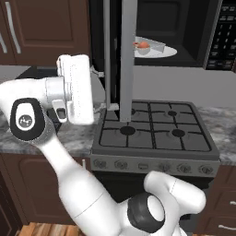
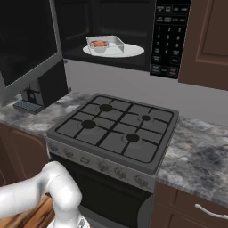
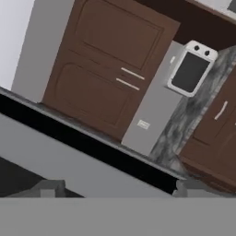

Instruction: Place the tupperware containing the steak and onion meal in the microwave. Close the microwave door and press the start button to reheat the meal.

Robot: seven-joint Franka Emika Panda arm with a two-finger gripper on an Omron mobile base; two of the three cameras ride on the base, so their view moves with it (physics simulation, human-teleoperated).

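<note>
Already the tupperware [image 2: 105, 46] is set on the microwave [image 2: 133, 31] turntable — door [image 1: 120, 60] left wide, jaws spread, nothing held, door-closing judged next.

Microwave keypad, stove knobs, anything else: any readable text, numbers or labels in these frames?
None legible.
Microwave keypad: rows of pale marks on the buttons, too small and blurred to read.
Stove front knobs: no readable markings.
Small white countertop microwave: two knobs, no text visible.
Wall outlet plate: no lettering to make out.
</note>
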